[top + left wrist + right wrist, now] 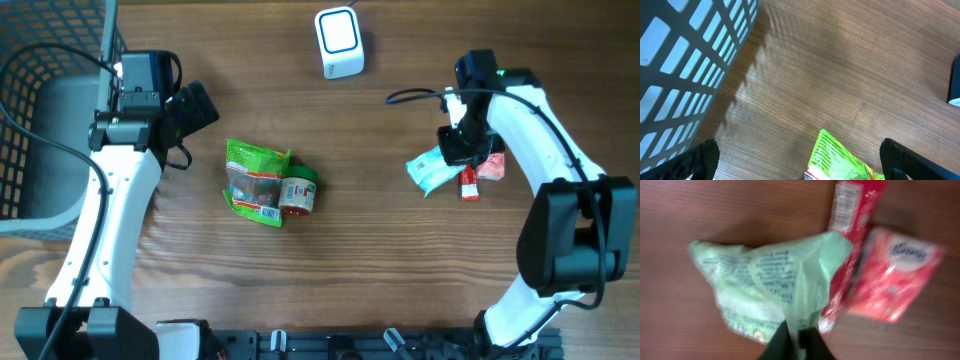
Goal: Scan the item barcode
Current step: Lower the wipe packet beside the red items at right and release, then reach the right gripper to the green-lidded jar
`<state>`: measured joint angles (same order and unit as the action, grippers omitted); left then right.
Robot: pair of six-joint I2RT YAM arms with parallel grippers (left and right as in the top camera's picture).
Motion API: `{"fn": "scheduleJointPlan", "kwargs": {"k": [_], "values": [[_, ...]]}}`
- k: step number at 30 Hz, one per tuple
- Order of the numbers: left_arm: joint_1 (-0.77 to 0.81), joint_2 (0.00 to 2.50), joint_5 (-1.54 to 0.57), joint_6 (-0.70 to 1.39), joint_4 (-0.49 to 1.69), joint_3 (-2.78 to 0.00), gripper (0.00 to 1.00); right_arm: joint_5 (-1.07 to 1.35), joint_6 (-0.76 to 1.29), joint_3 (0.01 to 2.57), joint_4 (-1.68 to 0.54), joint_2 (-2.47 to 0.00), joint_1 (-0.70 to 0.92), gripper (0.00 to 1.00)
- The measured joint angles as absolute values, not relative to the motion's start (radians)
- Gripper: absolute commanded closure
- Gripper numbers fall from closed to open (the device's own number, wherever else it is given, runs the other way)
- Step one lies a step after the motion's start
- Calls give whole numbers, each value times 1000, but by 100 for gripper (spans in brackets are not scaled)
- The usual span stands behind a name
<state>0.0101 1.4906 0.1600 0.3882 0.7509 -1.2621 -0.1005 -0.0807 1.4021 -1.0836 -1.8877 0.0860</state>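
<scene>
One pale green packet [428,170] — long axis left-right overhead | right gripper [799,330] pinches its edge | left gripper [801,156] spread

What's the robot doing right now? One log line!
right tool: pinching pale green packet | left tool: open, empty | scanner: apart from packet

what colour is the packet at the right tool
Pale mint green packet, best in right wrist view.

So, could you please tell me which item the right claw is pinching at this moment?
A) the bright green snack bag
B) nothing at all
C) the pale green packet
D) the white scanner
C: in the right wrist view the right claw is closed on a corner of the pale green packet, while the red stick pack lies beside it on the table.
</scene>
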Motion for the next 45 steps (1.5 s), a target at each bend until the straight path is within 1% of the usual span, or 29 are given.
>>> {"fn": "scheduleJointPlan", "kwargs": {"k": [1, 4, 6, 7, 8, 9, 10, 12, 14, 18, 20, 22, 27, 33, 34, 37, 38, 39, 40, 41, 43, 44, 45], "values": [[10, 1491, 160, 388, 751, -1262, 0, -134, -70, 1395, -1049, -1888, 86, 25], [10, 1491, 160, 388, 751, -1262, 0, -191, -68, 1396, -968, -1888, 86, 25], [10, 1491, 160, 388, 752, -1262, 0, -191, -31, 1399, -947, -1888, 86, 28], [10, 1491, 160, 388, 752, -1262, 0, -177, 0, 1406, -937, -1888, 86, 37], [10, 1491, 160, 388, 752, -1262, 0, -133, 30, 1417, -920, -1888, 86, 55], [10, 1491, 160, 388, 751, -1262, 0, -51, 62, 1425, -897, -1888, 86, 82], [10, 1491, 160, 388, 751, -1262, 0, 46, 96, 1431, -881, -1888, 86, 96], [10, 1491, 160, 388, 751, -1262, 0, 149, 138, 1427, -838, -1888, 91, 96], [10, 1491, 160, 388, 752, -1262, 0, 183, 199, 1408, -782, -1888, 104, 96], [10, 1491, 160, 388, 751, -1262, 0, 170, 335, 1242, -568, -1887, 164, 95], [10, 1491, 160, 388, 750, -1262, 0, 151, 355, 1180, -520, -1888, 183, 95], [10, 1491, 160, 388, 752, -1262, 0, 108, 370, 1133, -566, -1888, 192, 96], [10, 1491, 160, 388, 752, -1262, 0, -28, 366, 1129, -755, -1884, 192, 96], [10, 1491, 160, 388, 751, -1262, 0, -70, 308, 1134, -827, -1883, 192, 95], [10, 1491, 160, 388, 751, -1262, 0, -69, 294, 1140, -836, -1883, 192, 93], [10, 1491, 160, 388, 751, -1262, 0, 30, 209, 1179, -849, -1869, 191, 81], [10, 1491, 160, 388, 751, -1262, 0, 83, 188, 1190, -847, -1854, 191, 75], [10, 1491, 160, 388, 752, -1262, 0, 170, 172, 1201, -834, -1827, 191, 64], [10, 1491, 160, 388, 751, -1262, 0, 242, 161, 1205, -812, -1808, 192, 58], [10, 1491, 160, 388, 752, -1262, 0, 318, 157, 1210, -790, -1792, 196, 49], [10, 1491, 160, 388, 751, -1262, 0, 421, 183, 1216, -754, -1781, 230, 41], [10, 1491, 160, 388, 752, -1262, 0, 449, 203, 1216, -733, -1781, 260, 41], [10, 1491, 160, 388, 752, -1262, 0, 474, 240, 1216, -694, -1781, 302, 35]]}}
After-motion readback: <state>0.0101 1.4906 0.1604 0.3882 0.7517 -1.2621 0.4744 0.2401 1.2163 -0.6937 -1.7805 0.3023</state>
